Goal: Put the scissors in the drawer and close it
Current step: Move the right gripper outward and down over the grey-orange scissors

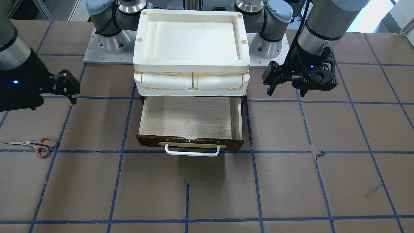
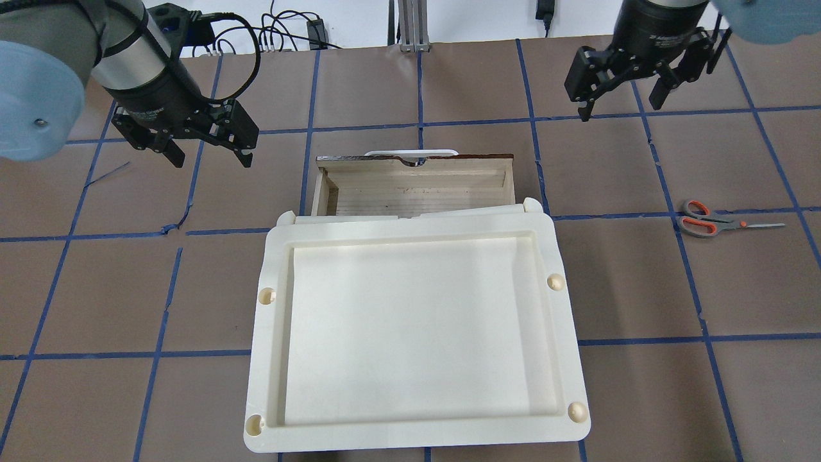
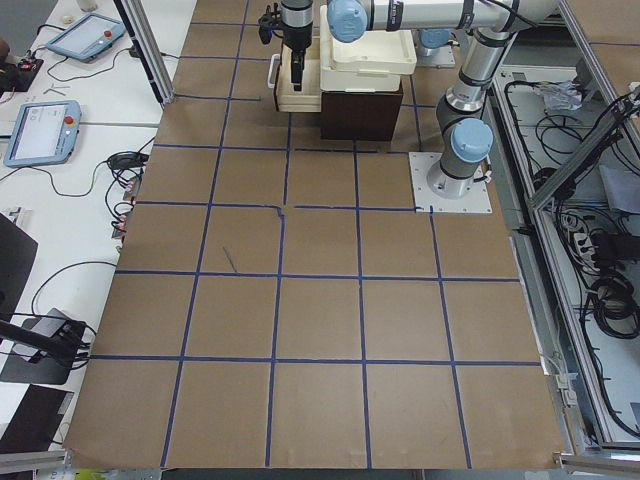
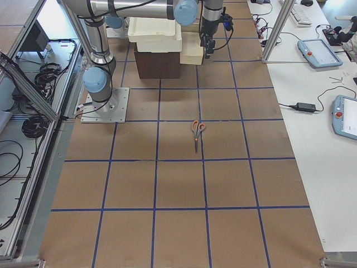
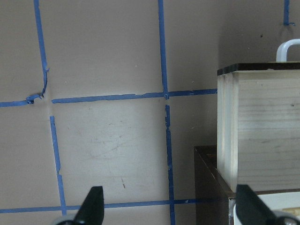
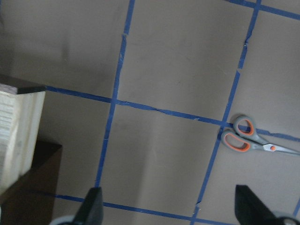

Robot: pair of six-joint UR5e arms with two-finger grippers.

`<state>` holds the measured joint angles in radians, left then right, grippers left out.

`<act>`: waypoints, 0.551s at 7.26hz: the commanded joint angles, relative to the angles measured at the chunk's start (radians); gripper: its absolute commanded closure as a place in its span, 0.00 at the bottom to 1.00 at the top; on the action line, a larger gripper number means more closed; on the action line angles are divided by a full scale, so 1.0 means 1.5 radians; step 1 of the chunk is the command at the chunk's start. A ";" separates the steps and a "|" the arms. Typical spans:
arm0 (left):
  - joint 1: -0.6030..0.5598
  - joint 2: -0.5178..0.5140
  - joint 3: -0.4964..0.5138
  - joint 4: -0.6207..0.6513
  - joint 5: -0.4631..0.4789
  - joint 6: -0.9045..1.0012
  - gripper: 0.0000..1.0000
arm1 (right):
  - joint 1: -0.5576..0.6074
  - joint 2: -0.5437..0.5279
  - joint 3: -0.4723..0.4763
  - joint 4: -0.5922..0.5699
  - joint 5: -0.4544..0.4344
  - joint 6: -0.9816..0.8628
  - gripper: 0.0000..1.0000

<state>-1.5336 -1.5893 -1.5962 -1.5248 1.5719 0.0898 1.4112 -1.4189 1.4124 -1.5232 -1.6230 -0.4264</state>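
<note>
- Brown paper covers the table (image 2: 641, 282), gridded with blue tape (image 2: 420, 83) that is torn in places.
- Lettering on the gripper bodies is too small to read.
- The scissors (image 2: 718, 221) lie flat on the paper at the robot's right, well apart from the drawer (image 1: 190, 142).
- The drawer stands pulled open under stacked cream trays (image 2: 410, 321), its pale-wood floor showing.
- The left gripper (image 2: 210, 154) hovers beside the drawer, fingers spread wide, gripping nothing.
- The right gripper (image 2: 622, 106) hangs over the paper, equally wide, apart from the scissors.
- White side benches (image 4: 301, 78) carry teach pendants (image 4: 317, 53) and cables.
</note>
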 commanded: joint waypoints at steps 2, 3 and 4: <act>-0.001 0.003 0.001 0.000 0.000 -0.001 0.00 | -0.136 0.020 0.072 -0.068 0.000 -0.352 0.00; -0.001 0.005 0.000 0.000 0.000 0.000 0.00 | -0.169 0.026 0.105 -0.113 0.001 -0.471 0.00; 0.000 0.005 0.000 0.000 0.000 0.002 0.00 | -0.188 0.044 0.132 -0.160 -0.004 -0.509 0.00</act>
<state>-1.5350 -1.5831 -1.5964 -1.5248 1.5723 0.0903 1.1782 -1.3791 1.5533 -1.6746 -1.6231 -1.0539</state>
